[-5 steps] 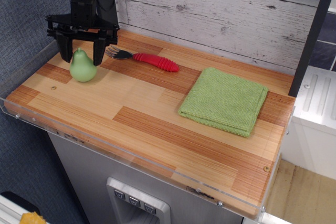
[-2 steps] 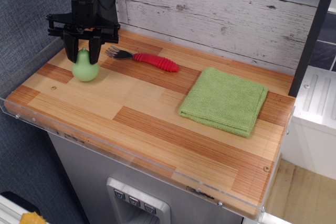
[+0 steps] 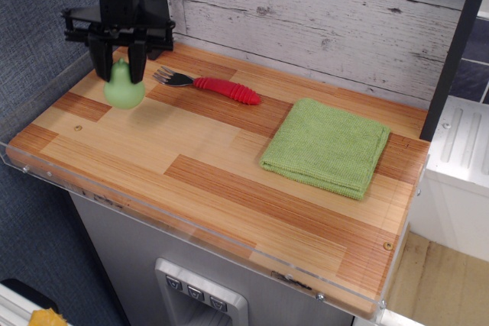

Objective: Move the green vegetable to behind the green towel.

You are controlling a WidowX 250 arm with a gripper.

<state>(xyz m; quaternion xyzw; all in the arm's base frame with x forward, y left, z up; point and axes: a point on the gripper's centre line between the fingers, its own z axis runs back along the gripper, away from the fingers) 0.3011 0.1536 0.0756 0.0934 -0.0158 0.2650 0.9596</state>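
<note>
The green vegetable (image 3: 124, 89) is a pale mint-green pear-shaped toy at the far left of the wooden counter. My black gripper (image 3: 119, 69) hangs straight down over it and is shut on its narrow top. The toy is lifted slightly off the counter. The green towel (image 3: 327, 146) lies flat and folded on the right half of the counter, far from the gripper.
A fork with a red ribbed handle (image 3: 215, 85) lies just right of the gripper near the back. A white plank wall (image 3: 321, 13) runs behind the counter (image 3: 191, 173). A clear plastic rim edges the front and left sides.
My gripper closed its fingers on the pear's top. It then rose a little, taking the pear up off the counter.
</note>
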